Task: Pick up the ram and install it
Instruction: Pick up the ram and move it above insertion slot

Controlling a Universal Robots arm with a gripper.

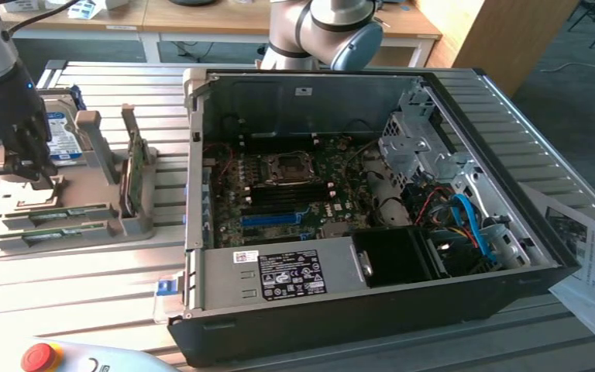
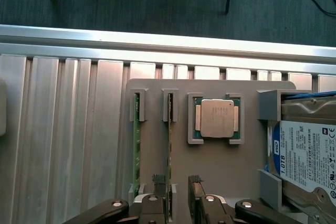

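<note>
Observe the gripper (image 2: 176, 183) low over the grey parts holder (image 2: 157, 90), which rests on the ribbed metal table (image 2: 63, 145). Its fingers (image 2: 157, 182) are spread, not clenched. They are still above the ram (image 2: 169, 145), and a gap shows between the stick and the finger on the processor side. Treat the stick as not yet straddled or gripped. You cannot tell whether the other finger touches it.

The ram stands on its long edge, with its ends seated in slotted posts of the holder. This posture leaves both flat faces free, so the fingers can pass down either side. A second ram stick (image 2: 136, 150) stands parallel and just beside it in the neighbouring pair of posts, on the side away from the processor (image 2: 217, 118). The processor lies flat in its own recess. The hard drive (image 2: 307, 153) with the blue label sits beyond it between grey blocks. Each part has a fixed seat, which keeps its position repeatable.

In the exterior view, the gripper (image 1: 31, 177) hangs over the part of the holder toward that view's left, well apart from the open computer case (image 1: 380, 310). The case lies on its side, which turns the motherboard (image 1: 324, 194) upward for access. Judged from this, the task stands at the grasp stage: the ram is in the holder and nothing is lifted.
</note>
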